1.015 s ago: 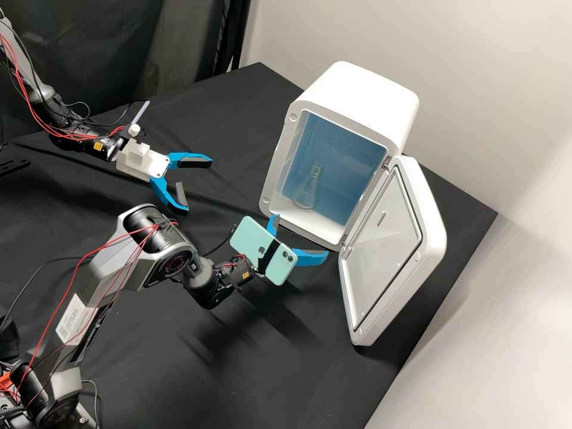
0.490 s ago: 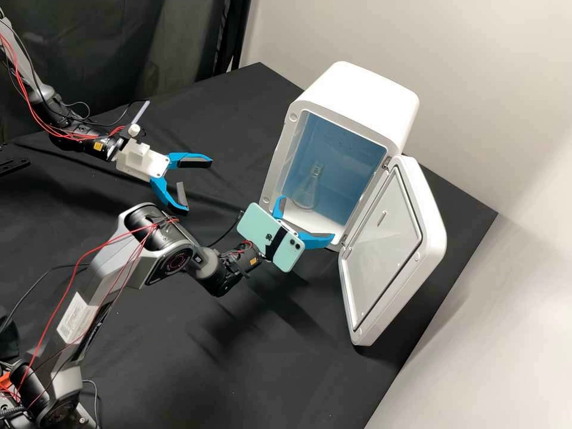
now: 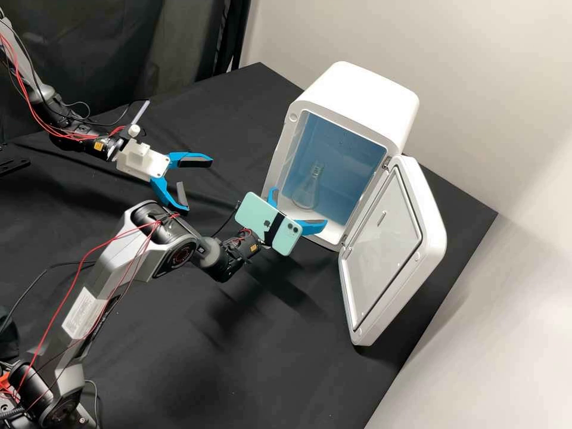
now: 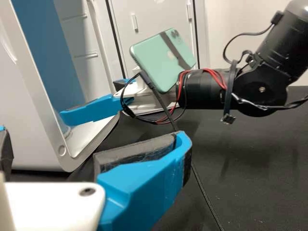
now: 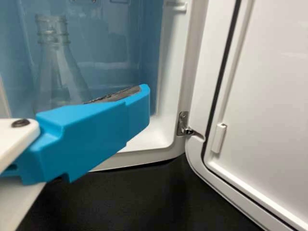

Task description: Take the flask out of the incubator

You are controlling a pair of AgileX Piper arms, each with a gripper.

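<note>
High view has the right arm [image 3: 119, 262] entering from 7 o'clock, its elbow lifted above the tabletop [image 3: 238, 345] and its forearm reaching low toward 2 o'clock. There the incubator [image 3: 357, 101] stands with its door [image 3: 393, 256] swung out toward 5 o'clock. A phone [image 3: 266, 221] is strapped across this wrist. The right pincer [image 3: 297, 211] is spread wide and empty, its two blue tips at the lower lip of the chamber mouth. The flask [image 3: 308, 189] stands upright on the chamber floor, just beyond those tips at their 12 o'clock.

The left arm [image 3: 65, 128] enters from 9 o'clock at the far edge, its wrist roughly level and aimed toward 4 o'clock. The left pincer [image 3: 195, 182] hangs above the tabletop, also wide and empty, well apart from the incubator and at its 9 o'clock.

Both arm bases are cut off at the picture's edge. The phone covers the root of the right pincer and part of one finger. In the right wrist view a blue finger crosses the flask's lower body and hides its base. Whether the tips have passed inside the chamber is hard to make out. The clear glass reads faintly against the blue wall.
</note>
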